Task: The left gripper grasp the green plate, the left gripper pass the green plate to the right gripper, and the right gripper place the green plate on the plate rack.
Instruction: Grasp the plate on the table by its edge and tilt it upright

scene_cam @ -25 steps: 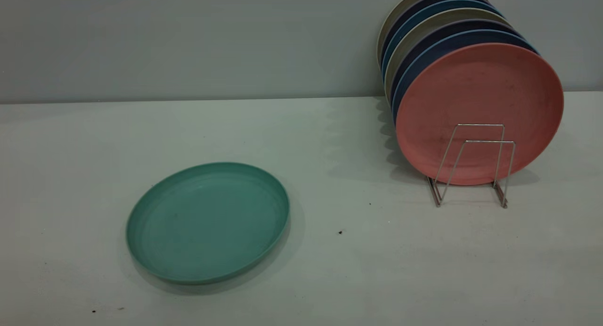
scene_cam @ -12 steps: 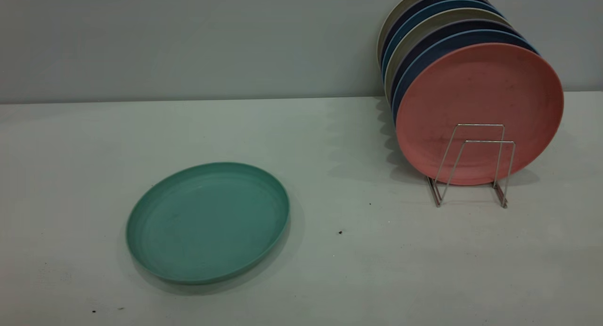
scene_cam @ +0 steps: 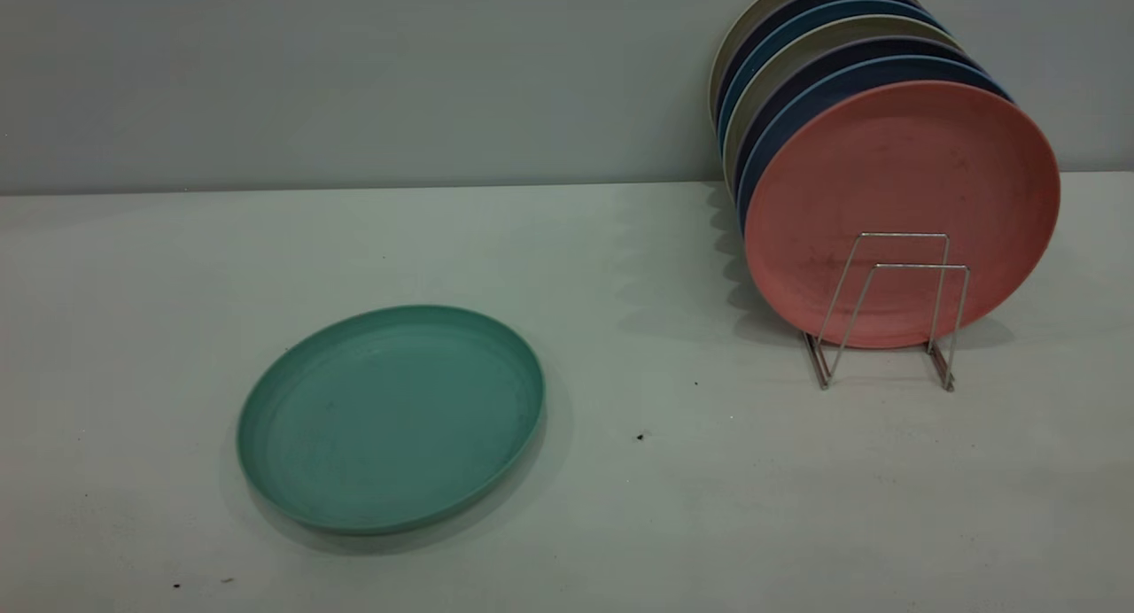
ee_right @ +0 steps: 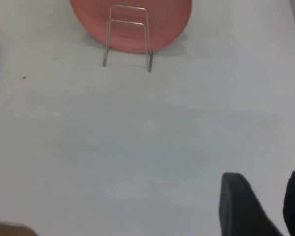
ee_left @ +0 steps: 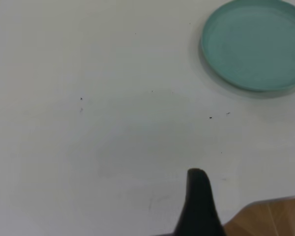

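The green plate (scene_cam: 391,418) lies flat, well apart from the left gripper (ee_left: 199,196), whose jaws' state I cannot tell; the right gripper (ee_right: 265,206) is parted, empty.

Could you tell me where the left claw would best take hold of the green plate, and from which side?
Probably the raised rim. The green plate lies flat and face-up on the table, so only its edge offers a pinch: one finger inside, one outside. The left claw sits back near the table edge, so the rim nearest it looks the easiest approach, coming down from above.
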`<state>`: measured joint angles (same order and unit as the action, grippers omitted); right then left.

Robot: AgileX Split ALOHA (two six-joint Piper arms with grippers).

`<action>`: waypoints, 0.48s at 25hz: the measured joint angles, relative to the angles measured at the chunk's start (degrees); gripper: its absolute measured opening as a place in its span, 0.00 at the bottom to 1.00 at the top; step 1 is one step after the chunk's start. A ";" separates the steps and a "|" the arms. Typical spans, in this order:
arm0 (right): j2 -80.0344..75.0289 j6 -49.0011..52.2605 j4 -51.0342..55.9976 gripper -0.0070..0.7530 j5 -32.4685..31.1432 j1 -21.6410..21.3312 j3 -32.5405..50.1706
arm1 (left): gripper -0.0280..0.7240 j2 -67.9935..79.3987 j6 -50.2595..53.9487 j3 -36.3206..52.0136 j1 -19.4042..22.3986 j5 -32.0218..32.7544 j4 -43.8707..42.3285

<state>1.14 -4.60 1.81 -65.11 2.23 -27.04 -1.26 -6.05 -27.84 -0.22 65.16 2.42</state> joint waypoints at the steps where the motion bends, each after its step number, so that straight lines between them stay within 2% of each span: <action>1: 0.00 0.00 0.00 0.32 0.00 0.00 0.00 | 0.82 0.00 0.00 0.00 0.00 0.00 0.00; 12: -0.44 -0.31 0.13 0.33 0.10 0.00 -0.33 | 0.81 0.00 0.86 0.00 0.00 0.00 0.00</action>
<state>0.70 -4.91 1.94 -65.01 2.23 -27.38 -1.26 -5.19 -27.84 -0.22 65.16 2.42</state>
